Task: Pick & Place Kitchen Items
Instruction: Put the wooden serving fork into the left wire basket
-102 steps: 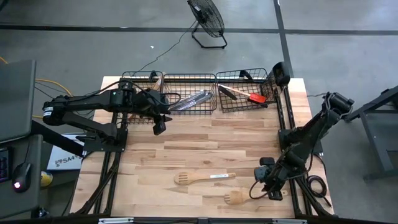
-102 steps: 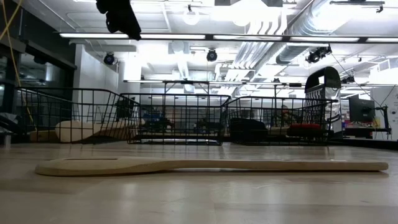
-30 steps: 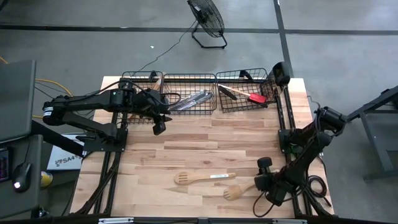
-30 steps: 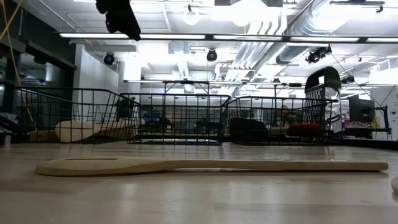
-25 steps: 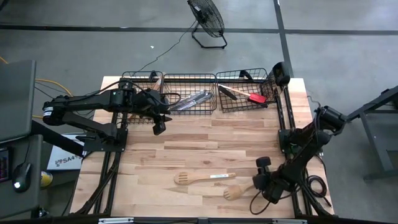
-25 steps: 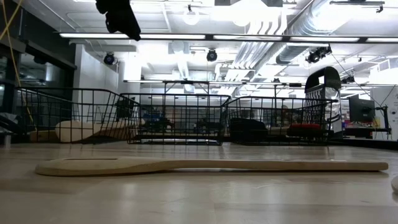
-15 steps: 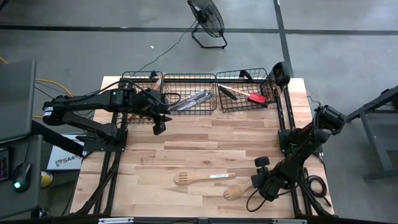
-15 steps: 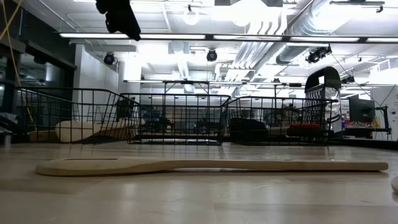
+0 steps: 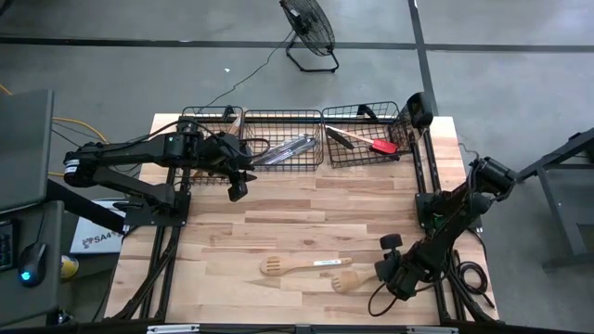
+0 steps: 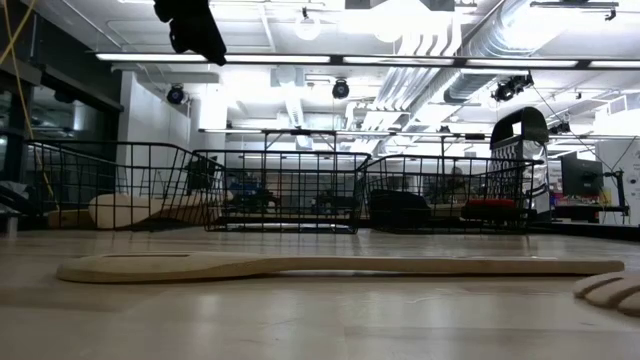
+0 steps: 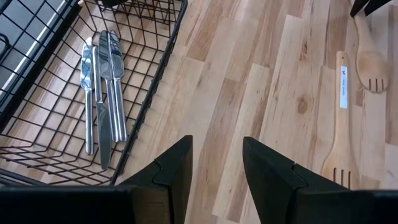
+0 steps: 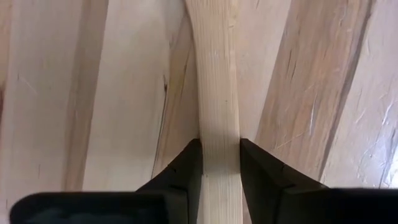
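Two pale wooden utensils remain on the wooden surface (image 9: 306, 209): a long slotted wooden spatula (image 9: 302, 265) and a shorter wooden fork-spoon (image 9: 350, 281) near the front edge. Right end effector (image 9: 390, 274) pinches the shorter one's handle, fingers touching both sides. Left end effector (image 9: 238, 188) hovers half-open, empty, by three black wire baskets (image 9: 283, 139), which already hold several items; exact count unclear.

Bright, even overhead light; ceiling strip lights (image 10: 330, 62) glare white in the low view. Table (image 9: 306, 223) shadows soft. Near foreground there looks slightly blurred, maybe.
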Controlling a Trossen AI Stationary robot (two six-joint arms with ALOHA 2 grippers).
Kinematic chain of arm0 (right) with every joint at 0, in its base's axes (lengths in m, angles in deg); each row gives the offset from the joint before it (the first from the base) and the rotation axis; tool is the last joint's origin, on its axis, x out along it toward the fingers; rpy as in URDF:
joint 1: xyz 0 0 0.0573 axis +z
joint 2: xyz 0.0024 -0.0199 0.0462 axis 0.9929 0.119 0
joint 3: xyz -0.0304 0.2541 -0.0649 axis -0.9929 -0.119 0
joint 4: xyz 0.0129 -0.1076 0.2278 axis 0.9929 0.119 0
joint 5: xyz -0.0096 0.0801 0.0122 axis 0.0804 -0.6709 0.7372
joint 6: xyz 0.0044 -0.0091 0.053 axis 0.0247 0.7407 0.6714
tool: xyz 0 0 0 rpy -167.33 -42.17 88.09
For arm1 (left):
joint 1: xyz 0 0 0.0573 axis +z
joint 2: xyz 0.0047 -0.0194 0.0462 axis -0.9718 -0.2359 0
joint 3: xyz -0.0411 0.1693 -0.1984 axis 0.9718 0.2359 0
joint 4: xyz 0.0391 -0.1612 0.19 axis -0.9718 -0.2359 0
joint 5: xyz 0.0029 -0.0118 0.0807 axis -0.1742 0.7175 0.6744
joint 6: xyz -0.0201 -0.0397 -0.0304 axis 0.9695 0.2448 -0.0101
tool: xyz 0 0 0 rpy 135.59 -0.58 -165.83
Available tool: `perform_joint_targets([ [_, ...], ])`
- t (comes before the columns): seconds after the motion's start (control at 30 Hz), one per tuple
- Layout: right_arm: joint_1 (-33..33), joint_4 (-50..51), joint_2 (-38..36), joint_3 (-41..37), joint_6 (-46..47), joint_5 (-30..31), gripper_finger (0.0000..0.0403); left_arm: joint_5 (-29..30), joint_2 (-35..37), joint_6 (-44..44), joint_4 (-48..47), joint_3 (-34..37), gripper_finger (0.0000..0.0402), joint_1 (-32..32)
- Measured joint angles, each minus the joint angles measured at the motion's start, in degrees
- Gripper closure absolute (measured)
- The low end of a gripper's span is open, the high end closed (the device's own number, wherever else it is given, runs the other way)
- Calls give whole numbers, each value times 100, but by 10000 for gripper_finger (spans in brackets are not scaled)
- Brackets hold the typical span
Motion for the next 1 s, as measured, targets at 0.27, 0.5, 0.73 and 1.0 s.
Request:
perform_joint_targets([
  [0.27, 2, -12, 0, 0, 387, -55, 324, -11, 0, 59, -1, 0, 263, 0],
  [0.5, -39, -28, -47, -3, 847, -218, 325, -22, 0, 94, -1, 0, 263, -1],
  [0.73, -28, 46, -465, -33, 1286, -478, 326, -24, 0, 101, -1, 0, 263, 0],
  [1.0, -26, 27, -638, -11, 1413, -1143, 327, -24, 2, 101, 0, 0, 263, -1],
])
